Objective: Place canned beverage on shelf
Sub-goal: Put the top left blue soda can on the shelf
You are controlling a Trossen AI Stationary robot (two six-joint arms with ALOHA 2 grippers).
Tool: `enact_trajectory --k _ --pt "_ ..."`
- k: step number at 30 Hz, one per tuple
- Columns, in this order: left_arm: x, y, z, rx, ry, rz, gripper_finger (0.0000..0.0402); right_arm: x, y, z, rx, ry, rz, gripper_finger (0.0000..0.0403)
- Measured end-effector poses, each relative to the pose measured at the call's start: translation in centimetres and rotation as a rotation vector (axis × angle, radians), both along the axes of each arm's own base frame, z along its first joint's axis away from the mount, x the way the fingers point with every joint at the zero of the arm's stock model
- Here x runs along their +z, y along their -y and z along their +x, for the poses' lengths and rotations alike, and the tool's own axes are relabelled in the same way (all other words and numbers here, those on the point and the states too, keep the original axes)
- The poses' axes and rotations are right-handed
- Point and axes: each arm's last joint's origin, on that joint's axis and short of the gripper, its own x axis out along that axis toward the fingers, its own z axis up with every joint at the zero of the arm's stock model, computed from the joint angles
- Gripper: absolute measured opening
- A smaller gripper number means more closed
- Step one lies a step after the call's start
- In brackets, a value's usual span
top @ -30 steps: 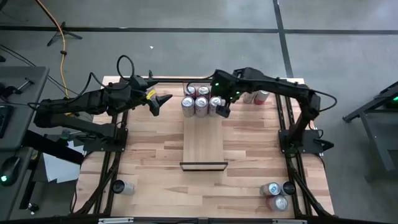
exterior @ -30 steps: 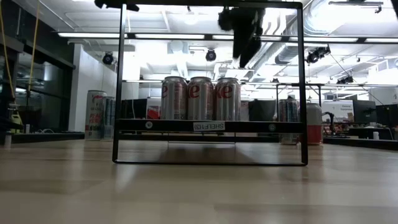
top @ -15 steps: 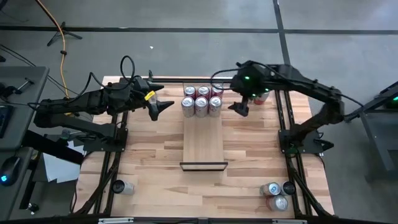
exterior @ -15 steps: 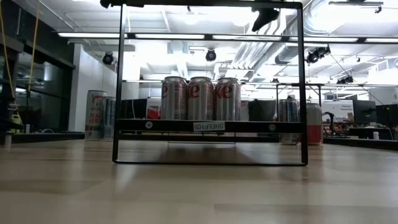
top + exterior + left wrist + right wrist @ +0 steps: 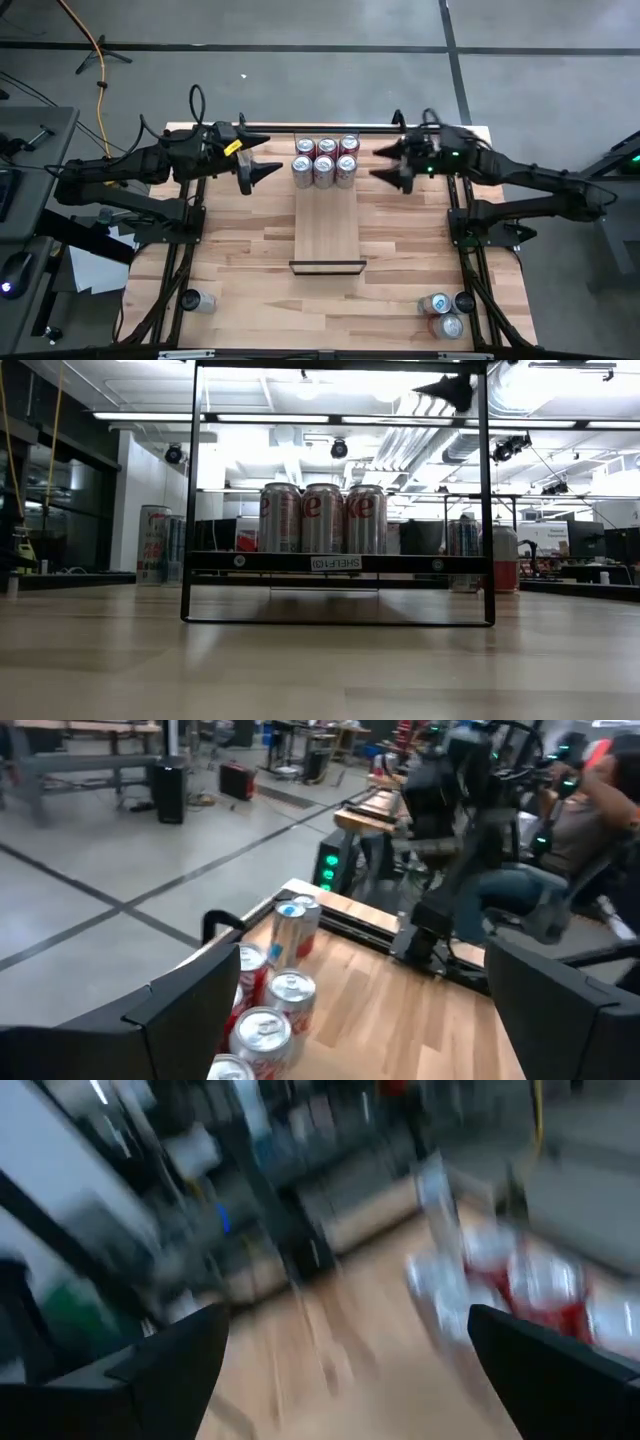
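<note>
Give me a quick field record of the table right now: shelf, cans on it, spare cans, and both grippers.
shelf: long light-wood panel at the table's middle, dark strip at its near end
cans on shelf: six cans in two rows of three at the far end, upright
spare cans, right: three at the near right corner of the table
spare can, left: one at the near left corner
left gripper: open, empty, left of the shelf cans
right gripper: open, empty, right of the shelf cans

cans (image 5: 325, 160): silver, red | shelf (image 5: 327, 225): light wood | table (image 5: 240, 260): striped wood
</note>
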Motion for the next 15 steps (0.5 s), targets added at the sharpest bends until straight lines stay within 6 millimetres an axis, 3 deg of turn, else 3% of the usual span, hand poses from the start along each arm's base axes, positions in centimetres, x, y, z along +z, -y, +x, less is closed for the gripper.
enact_trajectory --k 6,11,15 --pt "-1.6 0.1 0.5 -0.056 0.066 -0.023 0.0365 2.2 0.1 -0.3 -0.061 0.290 -0.071 0.0397" --pt "-4.5 0.2 0.4 -0.067 0.193 -0.112 0.0365 2.2 0.1 -0.3 -0.057 0.298 -0.031 0.0397" --pt "-4.6 0.2 -0.4 -0.046 0.224 -0.132 0.0365 1.8 0.1 -0.2 -0.055 0.261 -0.023 0.0397"
